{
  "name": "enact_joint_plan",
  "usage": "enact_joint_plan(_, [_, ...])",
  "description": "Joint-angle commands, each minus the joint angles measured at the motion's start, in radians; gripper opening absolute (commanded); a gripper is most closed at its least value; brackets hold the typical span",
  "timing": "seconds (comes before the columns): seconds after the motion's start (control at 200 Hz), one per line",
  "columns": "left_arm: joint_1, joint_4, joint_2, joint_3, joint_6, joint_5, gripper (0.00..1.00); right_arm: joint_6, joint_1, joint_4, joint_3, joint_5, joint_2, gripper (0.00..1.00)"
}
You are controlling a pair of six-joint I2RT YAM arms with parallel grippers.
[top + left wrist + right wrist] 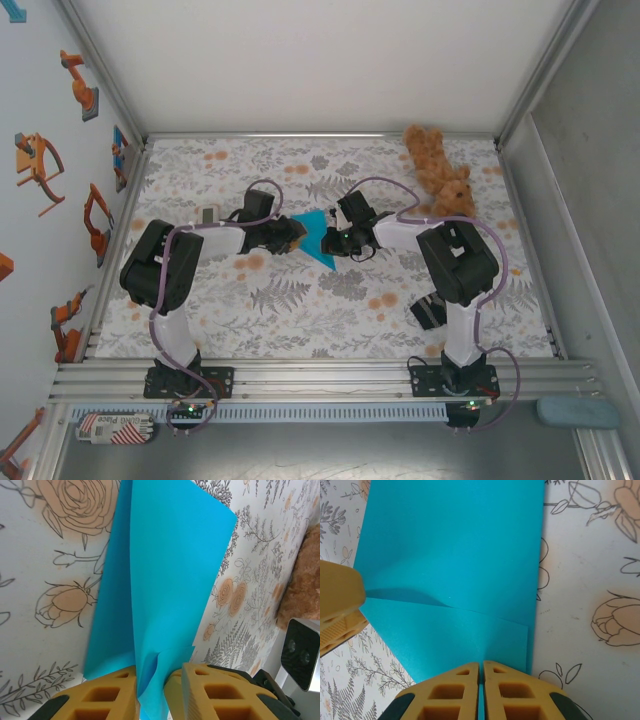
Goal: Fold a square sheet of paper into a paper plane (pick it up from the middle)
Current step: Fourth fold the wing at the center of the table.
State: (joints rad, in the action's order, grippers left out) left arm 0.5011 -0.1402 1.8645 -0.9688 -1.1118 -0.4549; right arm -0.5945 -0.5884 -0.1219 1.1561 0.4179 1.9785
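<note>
Two claws meet on the square sheet of paper (318, 242) at mid-worktop (300, 320). The right claw (481, 677) is nearly shut on one edge. Opposite, the left claw (150, 695) straddles a raised fold running straight ahead of it, but I cannot tell whether it nips yet.

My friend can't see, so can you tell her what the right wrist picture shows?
The right gripper, yellow and nearly shut, pinches the near edge of a creased bright blue paper. Behind it is a flowery table cover, and the left gripper's finger pokes in at the left.
</note>
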Motion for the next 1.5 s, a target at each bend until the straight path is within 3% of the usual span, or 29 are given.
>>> enact_joint_plan(0.0, [-0.006, -0.01, 0.027, -0.028, 0.021, -0.024, 0.25, -0.002, 0.007, -0.019, -0.022, -0.012, 0.026, 0.11])
enact_joint_plan(0.305, [-0.009, -0.005, 0.042, -0.047, 0.022, -0.028, 0.17, 0.02, 0.009, -0.018, -0.021, -0.01, 0.008, 0.11])
enact_joint_plan(0.606, [-0.01, 0.023, 0.033, -0.058, 0.033, -0.007, 0.06, 0.09, 0.009, -0.009, -0.027, -0.059, -0.106, 0.17])
enact_joint_plan(0.771, [-0.009, 0.07, -0.006, -0.072, 0.032, 0.039, 0.04, 0.108, 0.009, 0.017, -0.078, -0.139, -0.187, 0.22])
enact_joint_plan(1.067, [0.014, 0.211, -0.075, -0.1, -0.004, 0.217, 0.04, 0.179, -0.025, 0.096, -0.157, -0.255, -0.245, 0.26])
enact_joint_plan(1.492, [0.029, 0.273, -0.019, -0.176, -0.058, 0.239, 0.05, 0.337, -0.157, 0.097, -0.08, -0.337, -0.131, 0.33])
